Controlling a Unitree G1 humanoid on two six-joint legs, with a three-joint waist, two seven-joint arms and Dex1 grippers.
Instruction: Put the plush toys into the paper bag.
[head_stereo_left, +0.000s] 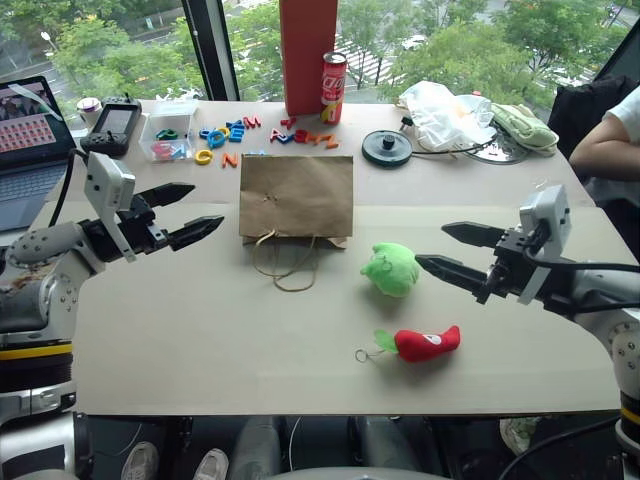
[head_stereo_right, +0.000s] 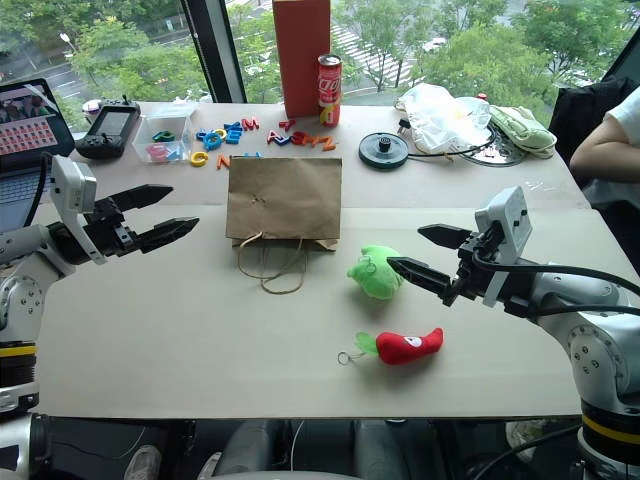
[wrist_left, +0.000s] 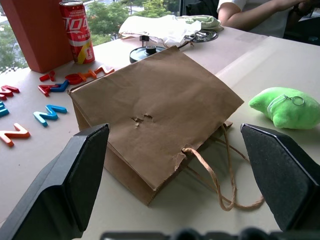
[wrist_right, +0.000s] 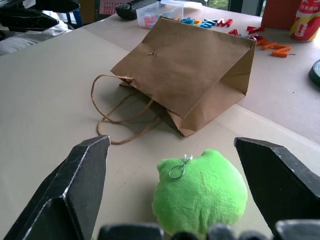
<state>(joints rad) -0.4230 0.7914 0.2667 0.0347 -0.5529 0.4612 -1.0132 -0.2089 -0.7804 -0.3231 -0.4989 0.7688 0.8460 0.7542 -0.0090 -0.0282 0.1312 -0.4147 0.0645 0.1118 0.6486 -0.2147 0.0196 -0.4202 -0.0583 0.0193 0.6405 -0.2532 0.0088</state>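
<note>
The brown paper bag lies flat in the middle of the table, its twine handles trailing toward me. To its right rests the light green plush toy, and nearer me the red chili plush toy with a green stem and loop. My left gripper hovers open to the left of the bag, pointing at it, nothing between its fingers. On the other side my right gripper is open just right of the green plush toy, which lies between and ahead of its fingers, apart from them.
Behind the bag are coloured plastic letters, a tall red box, a red can, a black round disc and a white plastic bag. A laptop sits far left. A person's arm rests at the right edge.
</note>
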